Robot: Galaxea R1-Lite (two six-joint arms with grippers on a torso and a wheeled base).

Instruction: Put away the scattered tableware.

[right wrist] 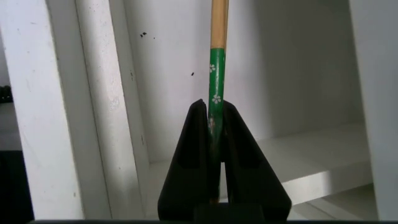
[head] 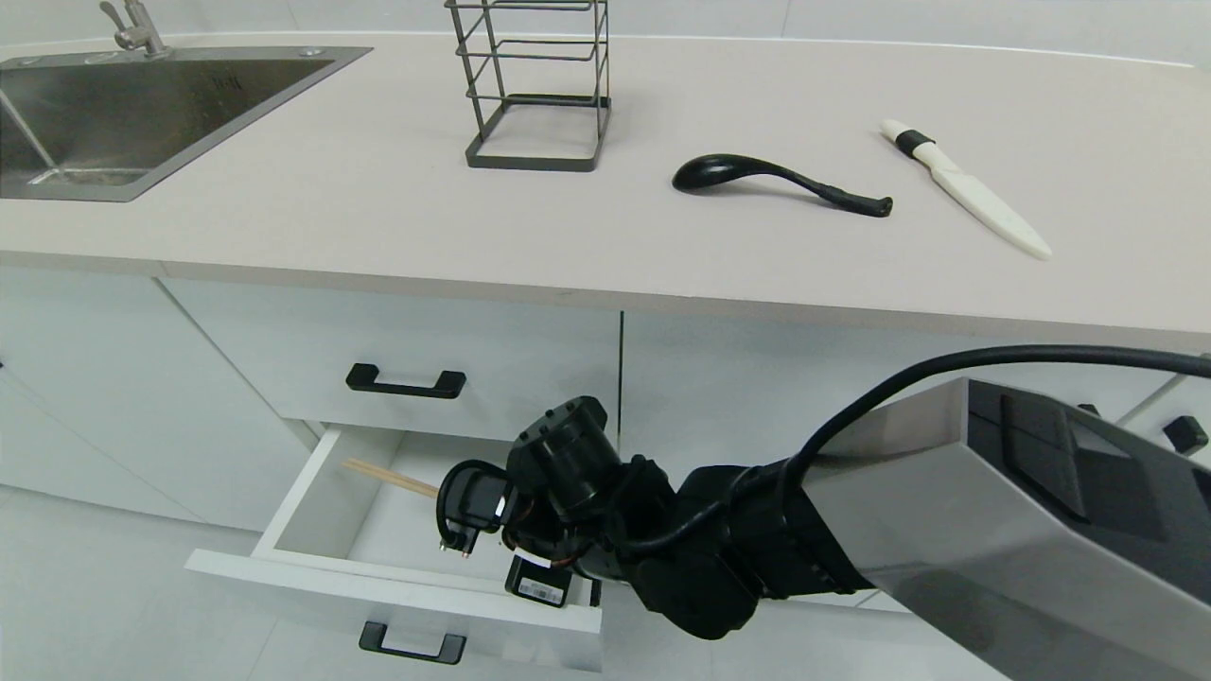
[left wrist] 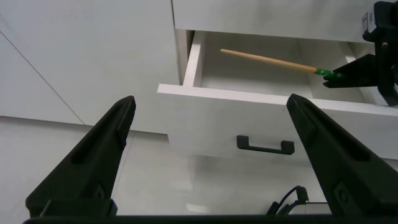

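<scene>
Wooden chopstick point(right wrist: 215, 74), green end with small white flower print, clamped in my right pincer point(right wrist: 215, 115), held over inside of open drawer point(head: 378, 588). My left pincer point(left wrist: 211, 102) spread wide, gripping nothing. Black ladle point(head: 757, 178), white knife point(head: 965, 189) on bench point(head: 331, 208) by wire rack point(head: 535, 163).

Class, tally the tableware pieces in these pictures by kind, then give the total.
Spoon, black, on the counter: 1
Knife, white, on the counter: 1
Chopstick, held by the right gripper at the open drawer: 1
Total: 3
</scene>
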